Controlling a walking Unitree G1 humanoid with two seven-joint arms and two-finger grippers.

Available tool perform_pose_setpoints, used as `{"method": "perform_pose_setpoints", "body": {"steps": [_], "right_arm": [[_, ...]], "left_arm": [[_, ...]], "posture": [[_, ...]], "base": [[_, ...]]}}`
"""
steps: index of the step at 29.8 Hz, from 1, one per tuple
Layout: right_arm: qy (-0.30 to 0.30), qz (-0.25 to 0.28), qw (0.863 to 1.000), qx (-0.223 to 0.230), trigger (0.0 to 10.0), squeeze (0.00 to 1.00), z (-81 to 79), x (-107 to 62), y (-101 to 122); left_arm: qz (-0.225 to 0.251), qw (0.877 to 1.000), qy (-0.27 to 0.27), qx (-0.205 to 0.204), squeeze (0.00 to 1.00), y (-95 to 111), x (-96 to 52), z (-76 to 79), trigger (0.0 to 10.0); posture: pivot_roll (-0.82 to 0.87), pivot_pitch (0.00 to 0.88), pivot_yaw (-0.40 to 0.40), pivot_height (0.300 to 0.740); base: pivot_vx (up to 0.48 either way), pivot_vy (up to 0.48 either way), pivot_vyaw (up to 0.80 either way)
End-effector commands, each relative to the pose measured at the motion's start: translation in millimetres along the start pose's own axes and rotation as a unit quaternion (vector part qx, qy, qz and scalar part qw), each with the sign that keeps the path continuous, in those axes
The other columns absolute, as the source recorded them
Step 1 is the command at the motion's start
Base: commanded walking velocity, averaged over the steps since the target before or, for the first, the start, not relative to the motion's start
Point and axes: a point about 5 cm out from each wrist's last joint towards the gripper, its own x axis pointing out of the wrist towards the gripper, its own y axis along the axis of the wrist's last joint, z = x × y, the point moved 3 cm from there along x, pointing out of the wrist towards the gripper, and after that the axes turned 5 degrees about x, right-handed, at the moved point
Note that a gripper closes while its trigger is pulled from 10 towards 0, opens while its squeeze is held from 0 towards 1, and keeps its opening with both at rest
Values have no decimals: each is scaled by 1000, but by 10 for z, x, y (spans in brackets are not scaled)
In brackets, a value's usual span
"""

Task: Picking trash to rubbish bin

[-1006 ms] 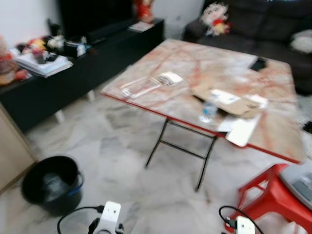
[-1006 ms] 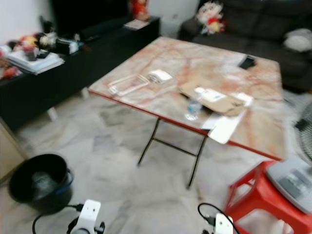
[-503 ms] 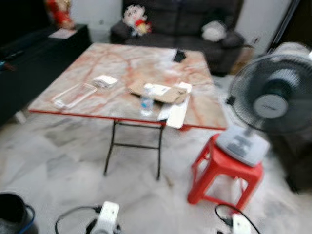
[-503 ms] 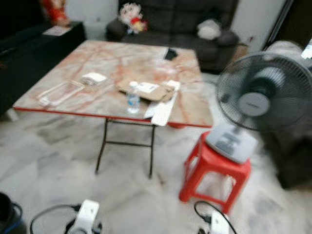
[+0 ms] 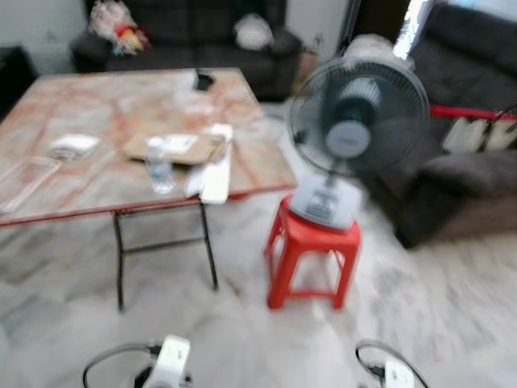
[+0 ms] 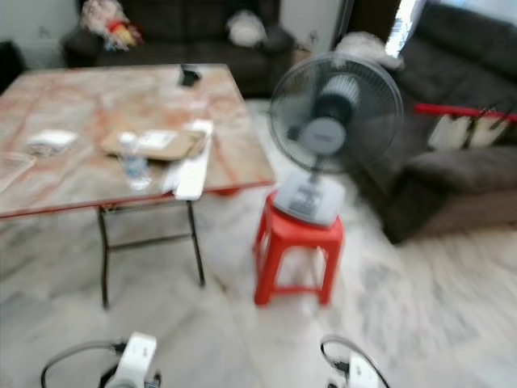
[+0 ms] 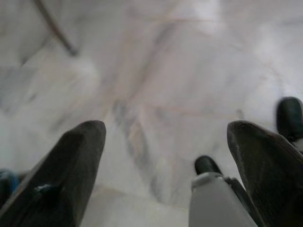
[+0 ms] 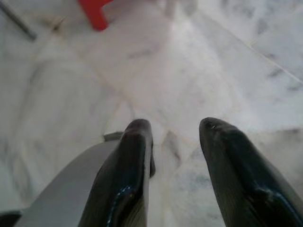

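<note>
Left wrist view has my left gripper (image 7: 163, 156) hanging over the marble floor (image 7: 180, 71) with its two black fingers (image 7: 71, 170) spread wide and nothing between them. My right gripper (image 8: 173, 156) hangs over the same pale tiles, its fingers (image 8: 130, 175) parted by a narrow gap and empty too; a leg of the red stool (image 8: 94, 12) shows beyond the tips.

From my head, both wrists sit low at the bottom of the blurred picture. Just ahead stands the red stool (image 5: 311, 242) carrying a grey fan (image 5: 355, 129). To its left, just beside it, is the folding table (image 5: 73, 186) with a marbled pink top.

Near the table's front edge, toward its right corner, stands a small clear plastic bottle (image 5: 159, 166). A white flat piece (image 5: 216, 170) lies beside it, hanging over that edge, and a flattened brown cardboard piece (image 5: 174, 147) lies just behind them. A small white packet (image 5: 73, 145) lies further left. A dark phone-like thing (image 5: 203, 79) lies near the far edge.

Beyond are a dark sofa (image 5: 186, 32) with a soft toy (image 5: 113, 20), and another dark sofa (image 5: 460, 170) on the right.
</note>
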Motion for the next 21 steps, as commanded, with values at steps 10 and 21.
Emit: {"method": "perform_pose_setpoints", "body": {"steps": [10,21], "right_arm": [[-5,11,1000,6,10000,0,14,1,41],[-10,18,1000,13,10000,0,24,2,67]], "left_arm": [[-3,1000,-9,-1,0,8,-4,65,10000],[-9,1000,-9,-16,0,-20,-12,88,10000]], "posture": [[-68,0,-44,740],[-64,11,-54,740]], "base": [[0,0,0],[0,0,0]]}}
